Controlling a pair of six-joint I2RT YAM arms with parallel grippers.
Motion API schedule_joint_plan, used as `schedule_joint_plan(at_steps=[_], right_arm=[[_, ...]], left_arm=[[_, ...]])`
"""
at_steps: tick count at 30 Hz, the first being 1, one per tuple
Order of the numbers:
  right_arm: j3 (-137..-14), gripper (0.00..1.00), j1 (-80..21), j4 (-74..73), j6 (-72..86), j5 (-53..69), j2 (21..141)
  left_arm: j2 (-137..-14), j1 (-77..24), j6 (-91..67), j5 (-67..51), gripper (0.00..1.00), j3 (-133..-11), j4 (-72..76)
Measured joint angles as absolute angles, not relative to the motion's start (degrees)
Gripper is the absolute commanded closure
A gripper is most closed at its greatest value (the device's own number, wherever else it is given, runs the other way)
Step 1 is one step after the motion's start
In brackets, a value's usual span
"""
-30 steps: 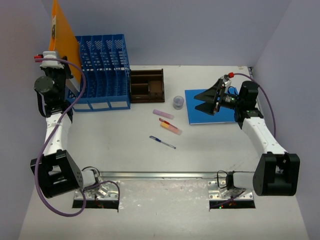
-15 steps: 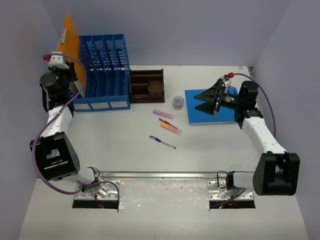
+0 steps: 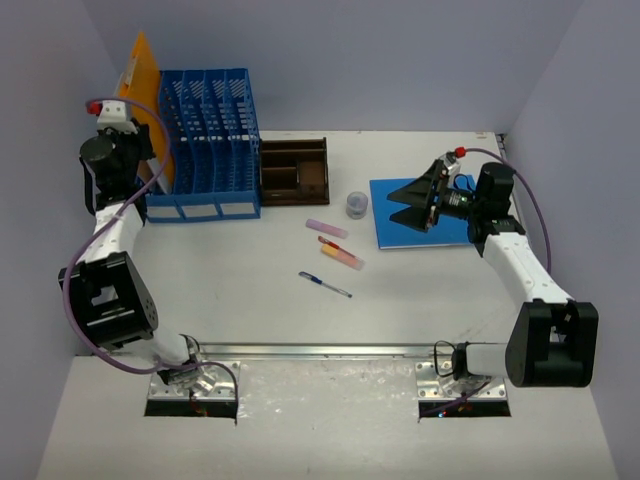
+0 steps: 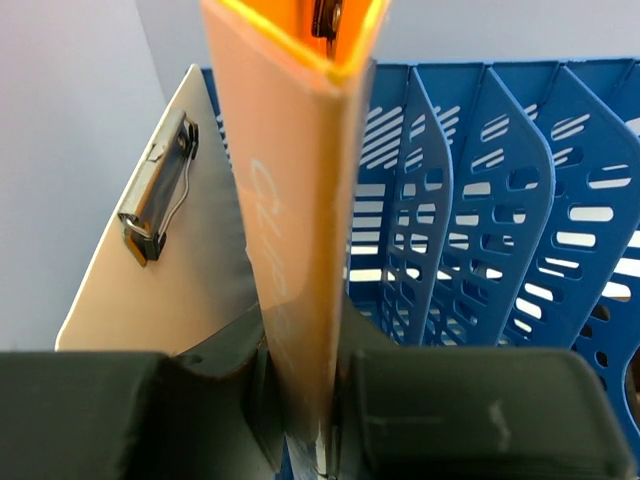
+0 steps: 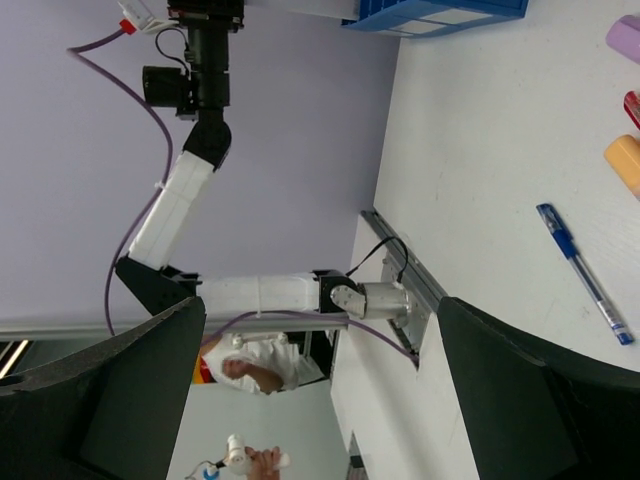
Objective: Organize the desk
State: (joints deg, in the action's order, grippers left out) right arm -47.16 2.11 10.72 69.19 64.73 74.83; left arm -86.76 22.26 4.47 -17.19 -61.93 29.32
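Note:
The desk (image 3: 250, 310) is an off-white tabletop with loose stationery in its middle. My left gripper (image 3: 133, 142) is at the far left, shut on an upright orange folder (image 3: 142, 72) in the leftmost slot of the blue file rack (image 3: 207, 140). In the left wrist view the folder (image 4: 300, 200) stands edge-on between my jaws (image 4: 305, 420), with a clipboard (image 4: 170, 260) on its left and the rack's dividers (image 4: 480, 230) on its right. My right gripper (image 3: 393, 204) hangs wide open above a blue notebook (image 3: 400, 236), holding nothing.
A brown wooden tray (image 3: 294, 172) sits right of the rack. Near mid-desk lie a small clear jar (image 3: 356, 205), a pink marker (image 3: 326, 228), an orange marker (image 3: 342, 256) and a blue pen (image 3: 325, 285). A metal rail (image 3: 320, 351) runs along the near edge.
My left arm has carried the orange folder to the right, into the file rack, and lowered it. The right arm has barely moved.

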Motion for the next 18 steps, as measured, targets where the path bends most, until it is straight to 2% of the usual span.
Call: schedule_joint_plan(at_steps=[1, 4, 5, 8, 13, 18], right_arm=[[-47.2, 0.01, 2.1, 10.2, 68.6, 64.7, 74.8], [-47.9, 0.01, 2.1, 6.4, 65.4, 64.4, 75.0], [-48.4, 0.01, 2.1, 5.0, 64.1, 64.1, 75.1], [-50.3, 0.01, 2.1, -0.3, 59.3, 62.5, 75.1], [-53.5, 0.01, 2.1, -9.3, 50.3, 58.7, 75.1], [-55.8, 0.01, 2.1, -17.5, 40.7, 54.3, 75.1]], left_arm=[[-87.0, 22.3, 4.5, -17.2, 0.87, -62.3, 28.8], [-87.6, 22.3, 4.5, -17.1, 0.65, -63.9, 26.9], [-88.0, 22.3, 4.6, -17.0, 0.54, -64.7, 26.5], [-88.4, 22.3, 4.6, -16.7, 0.36, -66.7, 25.8], [-88.2, 22.3, 4.2, -16.8, 0.26, -67.5, 24.8], [-86.9, 22.3, 2.9, -17.8, 0.23, -69.0, 22.5]])
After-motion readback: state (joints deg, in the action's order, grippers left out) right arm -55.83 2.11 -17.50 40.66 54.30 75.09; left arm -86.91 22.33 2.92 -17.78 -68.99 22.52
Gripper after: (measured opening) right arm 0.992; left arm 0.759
